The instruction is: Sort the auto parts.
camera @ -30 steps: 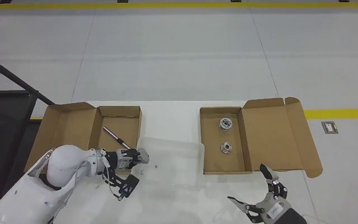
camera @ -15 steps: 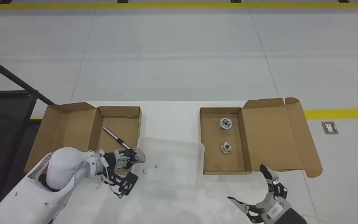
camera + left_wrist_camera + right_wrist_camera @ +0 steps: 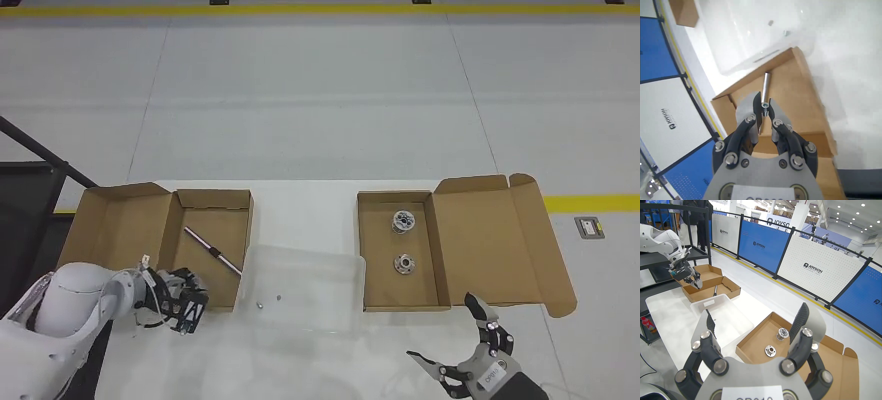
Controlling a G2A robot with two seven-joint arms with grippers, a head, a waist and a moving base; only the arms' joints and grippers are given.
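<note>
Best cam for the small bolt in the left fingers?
Left wrist view: the small bolt sits close up between the left gripper's fingers, socket head toward the camera. Top and right wrist views show that gripper by the left box, the bolt too small to make out.

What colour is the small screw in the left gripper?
Silver screw, metallic; left wrist view shows it best.
</note>
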